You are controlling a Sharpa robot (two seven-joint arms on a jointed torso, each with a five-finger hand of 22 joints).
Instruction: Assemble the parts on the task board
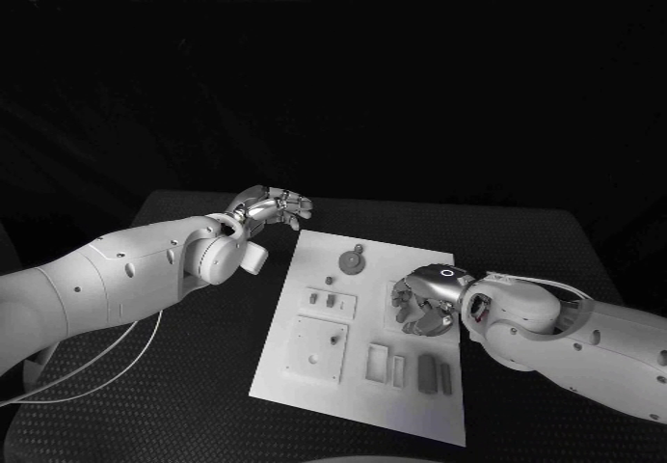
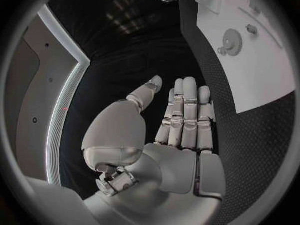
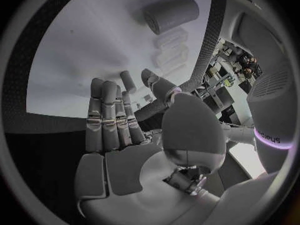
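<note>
Head view: the white task board (image 1: 364, 333) lies on the black table (image 1: 195, 367), with the left hand (image 1: 267, 208) beyond its far left corner and the right hand (image 1: 421, 307) above its right half. The grey parts are here a round disc (image 1: 353, 260) on the far side of the board, just ahead of the right hand's fingers, and long bars (image 1: 435, 375) near the front edge, nearer than that hand.

Left wrist view: the left hand (image 2: 178, 125) is partly curled, fingers (image 2: 187, 110) pressed side by side, thumb apart, holding nothing; the board's corner and the disc (image 2: 232, 41) lie off to the right of the fingers.

Right wrist view: the right hand (image 3: 125, 135) is likewise partly curled and empty, fingers (image 3: 106, 115) together over the board (image 3: 94, 50); a short cylindrical part (image 3: 171, 14) lies past the fingertips.

Partial lettering on the right arm's casing cannot be read.
</note>
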